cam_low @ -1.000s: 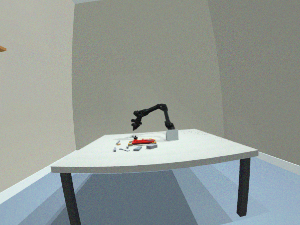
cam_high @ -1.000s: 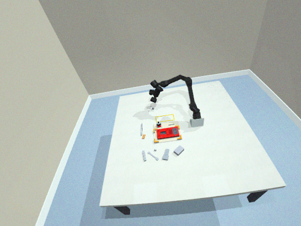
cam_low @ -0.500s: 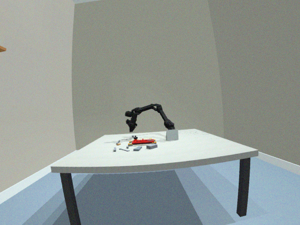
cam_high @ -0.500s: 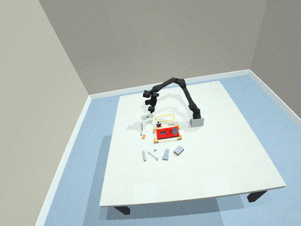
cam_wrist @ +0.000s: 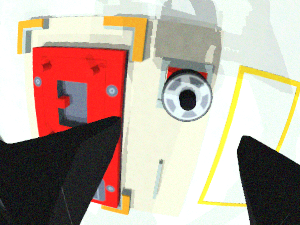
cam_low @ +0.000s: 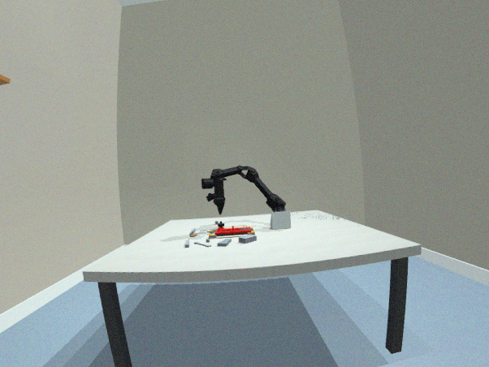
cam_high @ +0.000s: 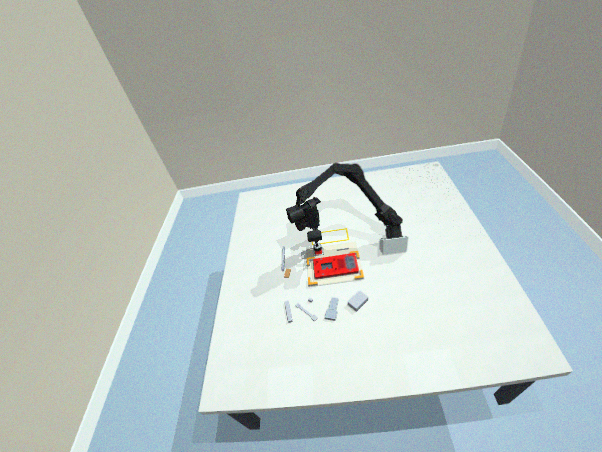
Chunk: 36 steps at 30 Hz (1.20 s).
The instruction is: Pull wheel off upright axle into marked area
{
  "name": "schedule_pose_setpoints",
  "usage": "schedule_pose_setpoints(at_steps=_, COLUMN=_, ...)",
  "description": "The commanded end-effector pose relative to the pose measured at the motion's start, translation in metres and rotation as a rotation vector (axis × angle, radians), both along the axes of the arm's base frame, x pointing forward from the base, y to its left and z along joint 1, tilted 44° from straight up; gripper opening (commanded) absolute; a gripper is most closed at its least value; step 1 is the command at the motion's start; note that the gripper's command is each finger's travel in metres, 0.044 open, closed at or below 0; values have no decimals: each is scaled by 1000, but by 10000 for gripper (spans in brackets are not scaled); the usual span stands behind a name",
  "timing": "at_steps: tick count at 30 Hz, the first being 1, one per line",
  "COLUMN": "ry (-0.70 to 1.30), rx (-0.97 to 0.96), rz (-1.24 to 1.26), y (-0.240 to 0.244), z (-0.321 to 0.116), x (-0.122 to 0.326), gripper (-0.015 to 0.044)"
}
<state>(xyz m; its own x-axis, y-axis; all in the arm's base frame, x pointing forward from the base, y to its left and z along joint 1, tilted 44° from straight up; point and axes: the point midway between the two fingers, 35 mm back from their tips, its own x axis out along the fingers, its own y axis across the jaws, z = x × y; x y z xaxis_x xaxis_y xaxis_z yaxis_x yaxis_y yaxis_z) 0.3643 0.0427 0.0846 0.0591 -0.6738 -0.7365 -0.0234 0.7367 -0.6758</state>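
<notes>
The wheel (cam_high: 318,247) (cam_low: 220,223) (cam_wrist: 174,99) has a pale spoked face and a dark centre in the wrist view. It sits flat on its upright axle, over a small red base on the cream board (cam_wrist: 187,154). The axle is mostly hidden by the wheel. My gripper (cam_high: 317,244) (cam_low: 220,213) (cam_wrist: 182,135) is open and empty, pointing down. The exterior view shows its fingertips above the wheel with a gap. In the wrist view the wheel lies ahead of the fingertips, between their lines. The marked area (cam_high: 348,235) (cam_wrist: 221,134) is a yellow outline beside the board, with nothing inside it.
A red panel (cam_high: 334,272) (cam_low: 235,231) (cam_wrist: 45,111) lies between orange corner brackets beside the wheel. A grey block (cam_high: 358,300), other grey parts and an orange piece (cam_high: 287,273) lie around the board. The board has a narrow slot (cam_wrist: 159,179).
</notes>
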Motion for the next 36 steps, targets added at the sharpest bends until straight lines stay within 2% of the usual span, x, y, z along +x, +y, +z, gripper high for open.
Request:
schedule_pose_setpoints(at_steps=1, ry=3, rx=-19, rz=-16, y=1, z=1, x=-2, gripper=300)
schedule_pose_setpoints(at_steps=9, ry=3, rx=-19, rz=-16, y=-5, z=0, x=1, gripper=300)
schedule_pose_setpoints(at_steps=25, ry=2, rx=-23, rz=-16, y=-53, z=-50, x=5, gripper=300)
schedule_pose_setpoints(at_steps=28, ry=1, rx=-19, rz=-26, y=-51, z=-47, x=5, gripper=221)
schedule_pose_setpoints(at_steps=36, ry=1, rx=-19, rz=-26, y=-51, z=-47, x=5, gripper=168)
